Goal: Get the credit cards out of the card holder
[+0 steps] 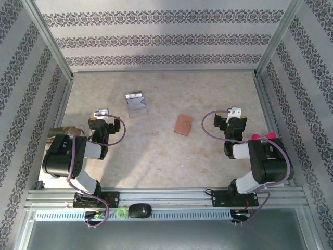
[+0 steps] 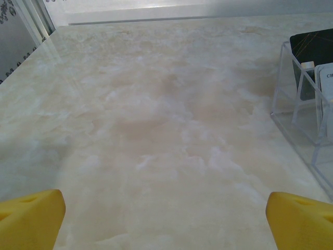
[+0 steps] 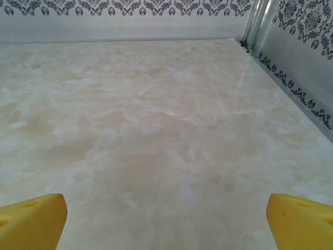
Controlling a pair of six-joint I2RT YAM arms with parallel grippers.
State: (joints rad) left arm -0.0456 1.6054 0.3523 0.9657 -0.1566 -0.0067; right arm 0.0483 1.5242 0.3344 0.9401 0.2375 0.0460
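The card holder [image 1: 182, 125], a small tan-brown leather wallet, lies closed on the marble table [image 1: 156, 151] a little right of centre. My left gripper [image 1: 102, 114] hovers at the left, well apart from the wallet, and its yellow fingertips [image 2: 31, 219] stand wide apart in the left wrist view, open over bare table. At the right, my right gripper [image 1: 234, 112] sits to the wallet's right, and its yellow fingertips [image 3: 32, 221] are spread wide too, open with nothing between them. Cards show outside the wallet, in the clear plastic case.
A silvery clear plastic case [image 1: 136, 103] with a black end lies at the back left of centre; its clear dividers [image 2: 307, 104] show at the right edge of the left wrist view. Patterned walls enclose the table. A metal rail [image 1: 166, 195] runs along the near edge.
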